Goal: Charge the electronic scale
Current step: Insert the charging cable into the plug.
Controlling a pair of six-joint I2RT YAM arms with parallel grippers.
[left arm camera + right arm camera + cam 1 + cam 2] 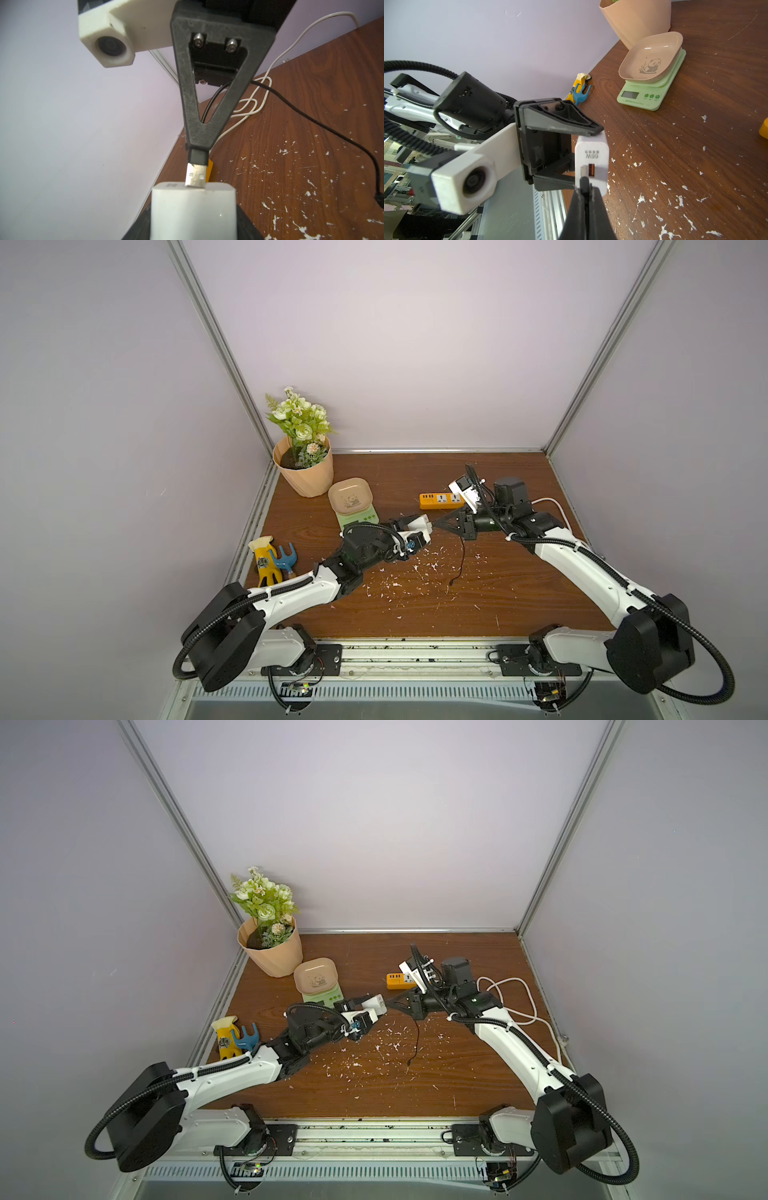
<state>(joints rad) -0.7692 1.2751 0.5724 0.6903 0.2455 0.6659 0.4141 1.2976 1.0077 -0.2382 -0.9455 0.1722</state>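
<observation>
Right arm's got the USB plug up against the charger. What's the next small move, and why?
Probably nudge the right gripper sideways to centre the USB plug on the port before pushing. In the right wrist view the orange port shows uncovered beside the plug's metal tip, so it seems offset, not seated. The left gripper holds the charger.

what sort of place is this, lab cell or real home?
Most likely a lab robot cell: plain wall panels in an aluminium frame, left arm and right arm mounted on a front rail, and staged props, a flower pot and the electronic scale, on a wooden tabletop.
</observation>
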